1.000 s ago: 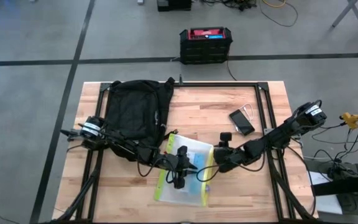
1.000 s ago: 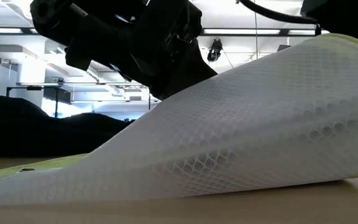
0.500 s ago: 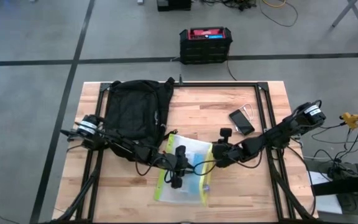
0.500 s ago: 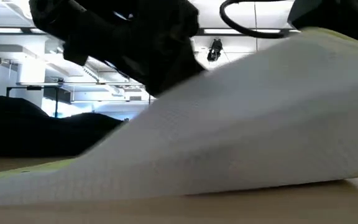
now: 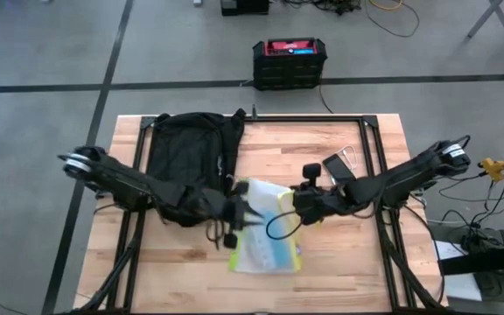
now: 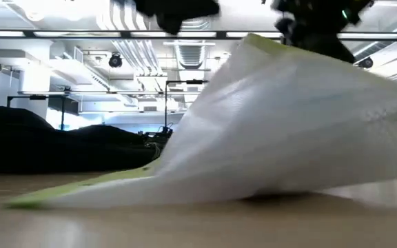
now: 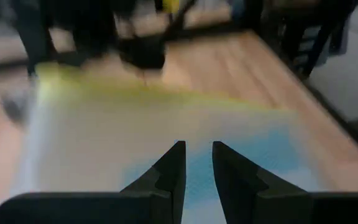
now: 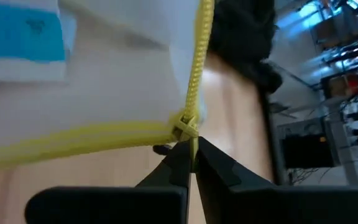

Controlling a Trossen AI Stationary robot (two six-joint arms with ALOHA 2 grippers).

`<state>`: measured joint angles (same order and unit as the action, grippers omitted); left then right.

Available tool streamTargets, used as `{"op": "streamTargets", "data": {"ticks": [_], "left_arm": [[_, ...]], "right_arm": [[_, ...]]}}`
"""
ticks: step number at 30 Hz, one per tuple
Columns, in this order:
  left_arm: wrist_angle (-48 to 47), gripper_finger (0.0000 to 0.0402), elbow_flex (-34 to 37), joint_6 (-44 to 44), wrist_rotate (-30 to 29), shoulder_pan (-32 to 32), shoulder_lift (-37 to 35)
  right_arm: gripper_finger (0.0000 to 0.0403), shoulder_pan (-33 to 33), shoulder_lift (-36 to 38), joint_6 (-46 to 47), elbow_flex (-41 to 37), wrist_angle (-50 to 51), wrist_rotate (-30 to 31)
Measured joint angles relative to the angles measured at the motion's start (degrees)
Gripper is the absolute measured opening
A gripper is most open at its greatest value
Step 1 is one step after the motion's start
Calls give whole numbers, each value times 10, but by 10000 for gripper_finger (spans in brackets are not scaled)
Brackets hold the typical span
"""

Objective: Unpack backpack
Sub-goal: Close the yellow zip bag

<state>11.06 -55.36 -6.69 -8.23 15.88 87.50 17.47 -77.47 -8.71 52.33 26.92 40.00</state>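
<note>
The right end effector (image 8: 192, 152) pinches the yellow zip edge of a translucent mesh pouch (image 5: 265, 241); the left end effector (image 7: 197, 163) hovers slightly parted near the soft black backpack (image 5: 191, 157).

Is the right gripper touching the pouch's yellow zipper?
Touching. The right wrist view shows the right gripper with its fingers closed on the corner of the yellow zipper of the pouch.
</note>
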Motion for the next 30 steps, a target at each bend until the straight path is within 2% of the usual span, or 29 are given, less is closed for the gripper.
{"op": "streamTargets", "data": {"ticks": [4, 6, 9, 14, 16, 19, 22, 30], "left_arm": [[-4, 64, 4, -77, -4, -55, -71], [-5, 64, 5, -87, 23, -100, -92], [9, 64, 5, -80, 132, -184, -94], [60, 64, 3, -58, 343, -284, -25], [77, 64, -7, -59, 387, -297, 9], [89, 64, -42, -64, 418, -304, 56], [74, 69, -82, -65, 456, -307, 98], [-71, 89, -187, -97, 491, -316, 164]], "right_arm": [[1, -23, 4, -44, 76, 42, -54], [0, -33, 1, -65, 105, 51, -91], [0, -42, 0, -95, 138, 60, -122], [0, -65, -3, -115, 165, 73, -135], [0, -80, -7, -118, 168, 75, -157], [0, -102, -15, -115, 167, 78, -196], [0, -120, -29, -117, 167, 81, -203], [0, -130, -41, -141, 166, 98, -188]]}}
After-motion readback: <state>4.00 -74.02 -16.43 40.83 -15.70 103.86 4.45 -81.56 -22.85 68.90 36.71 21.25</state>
